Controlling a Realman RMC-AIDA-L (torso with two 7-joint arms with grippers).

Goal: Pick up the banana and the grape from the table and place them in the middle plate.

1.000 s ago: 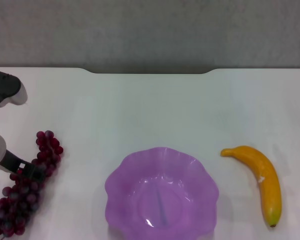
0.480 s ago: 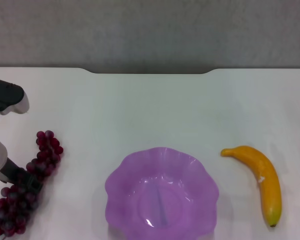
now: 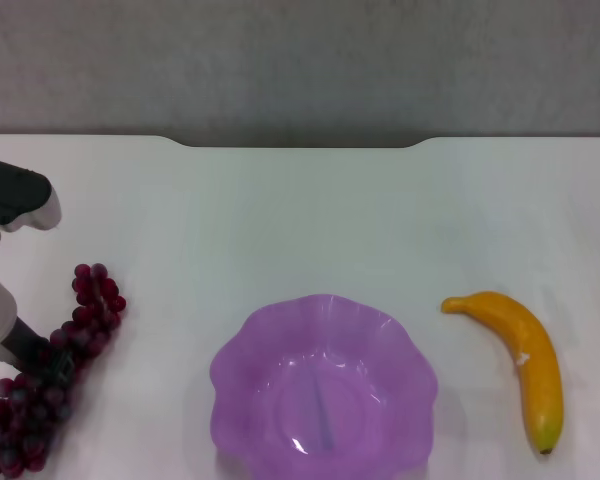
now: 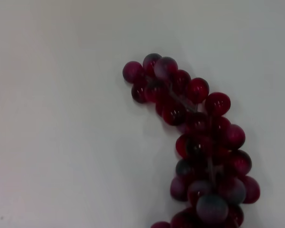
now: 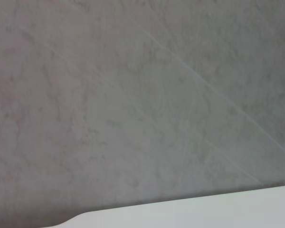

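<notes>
Head view, one grape [image 3: 50,375] bunch under left gripper [image 3: 42,365], grip unclear, one banana [image 3: 520,362], one middle plate [image 3: 242,345]

Left gripper [image 3: 42,357] low at the robot's left, fingers hidden; right arm out of view.

The left arm [image 3: 10,195] near the tabletop's left edge has a glossy dark grey upper shell with a rounded white end; below it, a pale grey cylindrical wrist carries a small glowing green ring light; its lowest part is black.
</notes>
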